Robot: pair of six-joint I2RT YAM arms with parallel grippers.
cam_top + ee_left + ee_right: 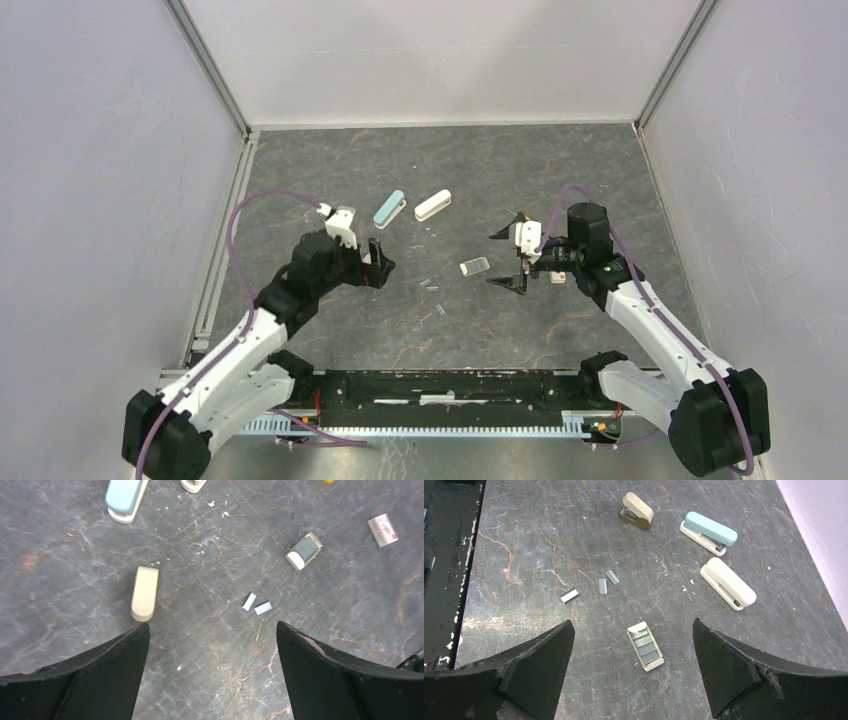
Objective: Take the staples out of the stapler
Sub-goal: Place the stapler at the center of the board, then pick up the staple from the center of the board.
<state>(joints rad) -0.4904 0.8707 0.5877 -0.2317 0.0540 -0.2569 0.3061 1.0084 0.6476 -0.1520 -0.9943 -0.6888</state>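
Inspector: Where are the staples, and how do they lie?

Assessor: The staples (602,586) lie loose on the bench (524,540) as three short strips. In the right wrist view two sit close together at centre frame. One has its long axis near vertical; its neighbour slants from upper left to lower right. The third lies apart at left, its axis rising toward the upper right.

Inspector: Relative to the tools?

Assessor: The right tool (632,624) has its fingers wide apart and holds nothing. The strips lie above its gap, toward the frame-left finger. The left tool (212,626) is likewise spread and empty, with two strips just above its gap, nearer the frame-right finger. The beige stapler (144,593) lies just above its frame-left fingertip.
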